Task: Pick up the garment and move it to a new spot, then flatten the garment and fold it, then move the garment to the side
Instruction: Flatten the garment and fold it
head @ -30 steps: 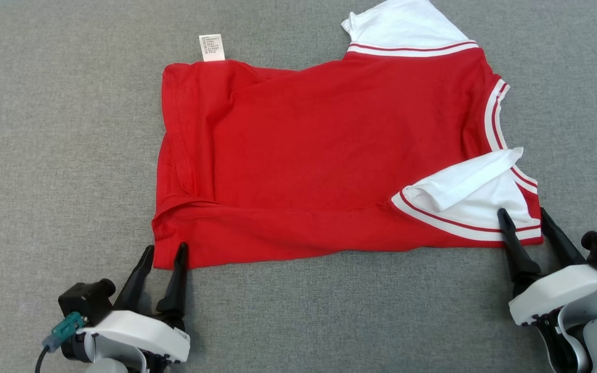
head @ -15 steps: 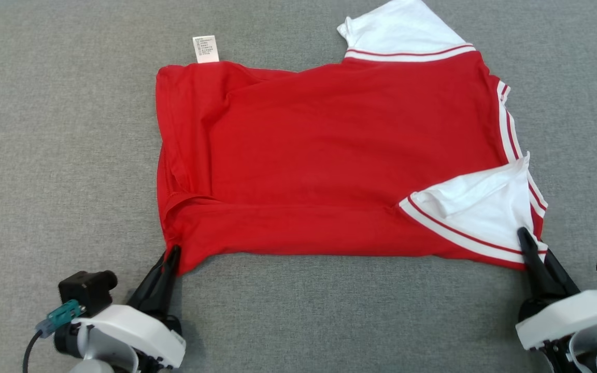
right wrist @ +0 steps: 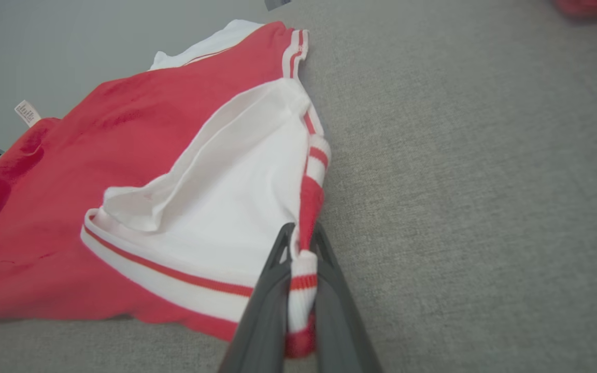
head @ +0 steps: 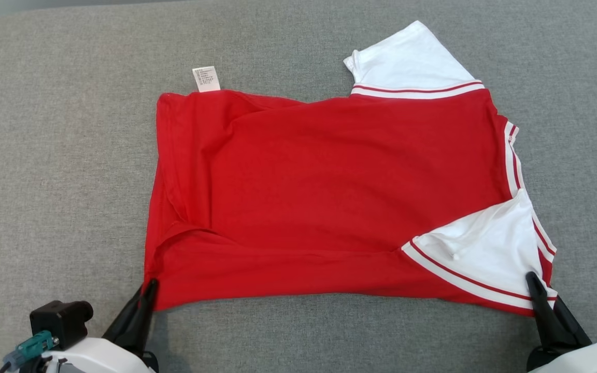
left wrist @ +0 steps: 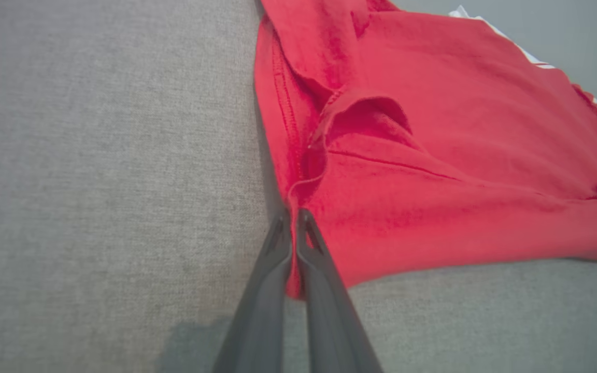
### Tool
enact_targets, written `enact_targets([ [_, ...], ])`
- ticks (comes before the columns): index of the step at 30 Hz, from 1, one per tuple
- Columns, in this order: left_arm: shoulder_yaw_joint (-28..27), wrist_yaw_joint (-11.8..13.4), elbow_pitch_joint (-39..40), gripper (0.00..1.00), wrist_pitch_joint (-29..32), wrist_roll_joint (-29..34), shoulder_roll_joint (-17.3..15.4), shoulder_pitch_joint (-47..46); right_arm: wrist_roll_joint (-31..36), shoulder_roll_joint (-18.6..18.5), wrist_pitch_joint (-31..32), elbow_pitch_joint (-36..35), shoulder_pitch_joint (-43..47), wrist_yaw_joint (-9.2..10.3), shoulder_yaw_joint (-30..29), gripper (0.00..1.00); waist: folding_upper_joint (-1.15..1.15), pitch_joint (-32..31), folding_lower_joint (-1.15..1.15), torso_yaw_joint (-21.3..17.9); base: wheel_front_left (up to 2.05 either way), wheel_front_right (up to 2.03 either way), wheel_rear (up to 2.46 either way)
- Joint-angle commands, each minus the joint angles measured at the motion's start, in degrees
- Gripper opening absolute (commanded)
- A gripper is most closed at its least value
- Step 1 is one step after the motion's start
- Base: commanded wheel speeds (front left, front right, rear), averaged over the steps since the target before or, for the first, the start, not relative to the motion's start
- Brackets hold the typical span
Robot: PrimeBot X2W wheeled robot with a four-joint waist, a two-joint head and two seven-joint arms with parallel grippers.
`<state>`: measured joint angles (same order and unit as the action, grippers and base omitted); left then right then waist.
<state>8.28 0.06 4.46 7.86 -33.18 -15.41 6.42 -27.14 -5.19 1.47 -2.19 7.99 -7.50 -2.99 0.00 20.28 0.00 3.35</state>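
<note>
Left gripper, right gripper on garment corners

The garment is red, its 2 sleeves white with red stripes. Its label is white. The surface is grey.

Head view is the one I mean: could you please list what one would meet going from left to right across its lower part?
left pincer → red shirt → its white sleeve → right pincer
</note>
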Motion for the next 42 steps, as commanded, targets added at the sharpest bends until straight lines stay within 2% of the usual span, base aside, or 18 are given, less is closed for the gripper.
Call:
enact_targets([
  [1, 0.0, 0.2, 0.5, 0.0, 0.4, -0.4, -0.2, 0.5, 0.5, 0.0, 0.4, -0.3, 0.2, 0.02, -0.3, 0.0, 0.0, 0.0, 0.0, -0.1, 0.0, 0.0, 0.0],
  [2, 0.3, 0.4, 0.7, 0.0, 0.5, -0.2, -0.1, 0.5, 0.4, 0.2, 0.6, -0.2, 0.2, 0.02, -0.3, 0.0, 0.0, 0.0, 0.0, -0.2, 0.0, 0.0, 0.0],
  [3, 0.4, 0.6, 0.7, 0.0, 0.2, 0.3, -0.1, 0.3, 0.3, 0.3, 1.0, -0.1, 0.1, 0.02, -0.3, 0.4, 0.0, 0.0, 0.0, -0.2, 0.0, 0.0, 0.0],
  [4, 0.8, 0.6, 0.4, 0.04, 0.3, 0.5, 0.2, 0.2, 0.7, 0.2, 1.3, 0.0, -0.1, 0.02, -0.3, 1.0, 0.0, -0.1, 0.0, -0.2, 0.0, 0.0, 0.0],
  [5, 1.0, 0.8, 0.1, 1.0, -0.1, 0.4, 0.7, 0.1, 1.1, -0.1, 1.2, 0.0, -0.4, 0.02, -0.4, 1.0, 0.0, -0.1, 0.0, -0.3, 0.0, 0.0, 0.0],
  [8, 0.3, 1.0, -0.5, 1.0, -3.0, -0.2, 2.2, -0.9, 1.9, -0.6, 0.1, -0.9, -1.5, 0.02, -1.3, 1.0, 0.0, -0.3, 0.0, -0.4, 0.0, 0.0, 0.0],
  [13, -1.7, 1.2, 0.8, 1.0, -11.8, 1.3, 4.4, -3.8, 4.8, -2.1, -3.2, -3.7, -4.5, 0.02, -2.8, 1.0, 0.0, -1.0, 0.0, -0.3, 0.0, 0.0, 0.0],
  [16, -2.7, 1.2, 1.3, 1.0, -17.0, 3.6, 4.0, -6.6, 7.2, -2.8, -5.1, -5.4, -7.4, 0.02, -3.5, 1.0, 0.0, -1.6, 0.0, -0.3, 0.0, 0.0, 0.0],
  [19, -2.6, 0.8, 1.2, 1.0, -19.2, 4.9, 4.2, -8.5, 8.7, -2.9, -6.0, -6.5, -9.3, 0.02, -3.4, 1.0, 0.0, -2.1, 0.0, -0.4, 0.0, 0.0, 0.0],
  [21, -3.3, 0.7, 0.7, 1.0, -20.7, 6.7, 3.1, -10.6, 9.7, -3.4, -6.4, -6.9, -11.1, 0.02, -3.3, 1.0, 0.0, -2.3, 0.0, -0.5, 0.0, 0.0, 0.0],
  [27, -4.1, 1.0, -1.7, 1.0, -22.2, 10.5, 1.3, -13.9, 11.2, -4.3, -6.2, -5.7, -14.4, 0.02, -2.1, 1.0, 0.0, -3.1, 0.0, -0.8, 0.0, 0.0, 0.0],
  [35, -3.6, 0.4, -4.7, 1.0, -22.5, 10.7, 1.5, -14.3, 10.6, -3.9, -6.7, -4.3, -14.7, 0.02, -2.4, 1.0, 0.0, -3.1, 0.0, -0.5, 0.0, 0.0, 0.0],
  [42, -3.5, -1.5, -6.0, 1.0, -20.9, 9.8, -0.3, -19.7, 10.2, -4.2, -6.3, -3.9, -16.5, 0.02, -0.6, 1.0, 0.0, -1.9, 0.0, -2.6, 0.0, 0.0, 0.0],
])
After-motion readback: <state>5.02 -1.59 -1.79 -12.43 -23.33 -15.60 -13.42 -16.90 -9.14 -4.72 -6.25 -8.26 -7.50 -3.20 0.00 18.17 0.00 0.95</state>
